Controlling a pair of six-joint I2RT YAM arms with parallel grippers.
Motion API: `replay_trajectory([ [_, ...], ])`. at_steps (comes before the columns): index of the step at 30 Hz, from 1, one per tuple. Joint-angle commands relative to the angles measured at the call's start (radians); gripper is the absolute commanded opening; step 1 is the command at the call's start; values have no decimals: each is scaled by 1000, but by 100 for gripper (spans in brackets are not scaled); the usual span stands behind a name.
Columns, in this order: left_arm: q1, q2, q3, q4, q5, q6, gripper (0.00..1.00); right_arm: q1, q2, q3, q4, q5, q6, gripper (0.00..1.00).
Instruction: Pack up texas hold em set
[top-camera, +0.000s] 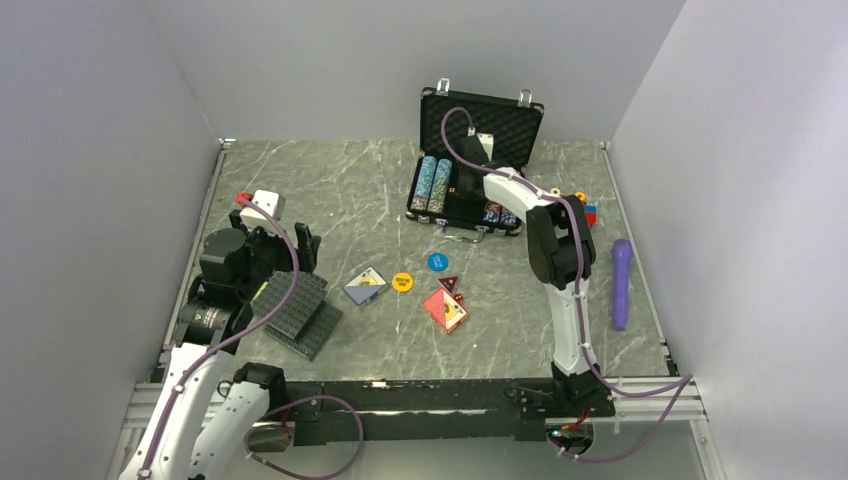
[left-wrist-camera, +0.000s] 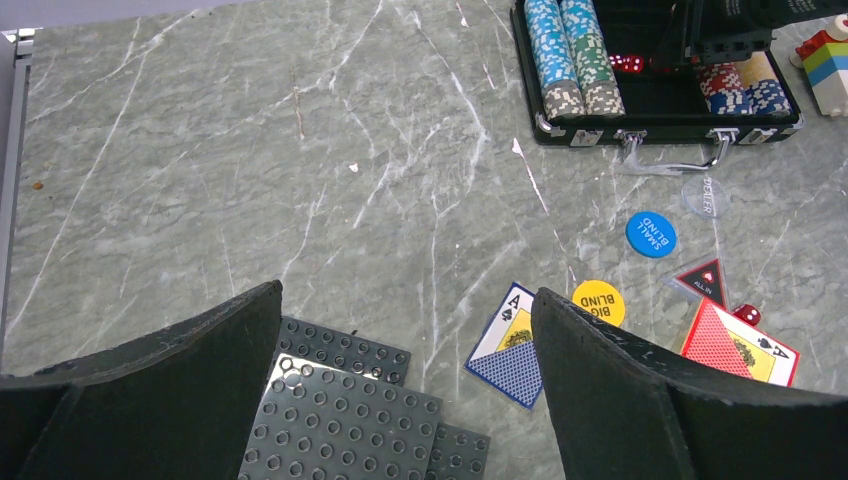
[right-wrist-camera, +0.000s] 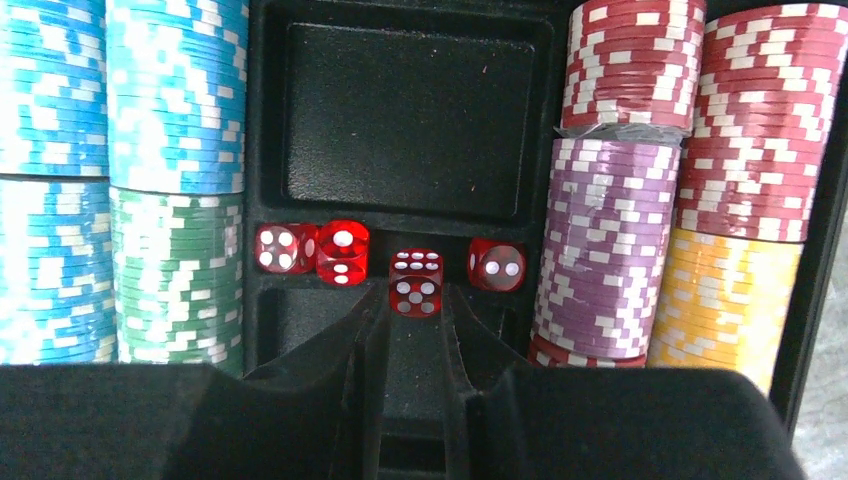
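Observation:
The black briefcase stands open at the back, with chip rows inside. My right gripper reaches into its tray and is shut on a red die at the fingertips. Three more red dice lie in the slot beside it. On the table lie a blue button, a yellow button, a red-triangle button, a blue-backed deck, a red-backed deck and a loose red die. My left gripper is open and empty above the table.
Dark grey studded plates lie under my left gripper. A clear dealer button lies by the case handle. A purple object lies at the right. A toy-block figure stands right of the case.

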Motion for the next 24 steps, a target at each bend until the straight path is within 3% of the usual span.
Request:
replay_trajectory([
  [1,-3,-3,-1,39,9,-2,98,-5,12,-3,54,-22,-8,0],
  [21,-3,2,-1,39,8,-1,98,-7,57,11,87,-88,-9,0],
  [24,-3,3,-1,39,7,-1,98,-11,65,21,81,-102,-7,8],
])
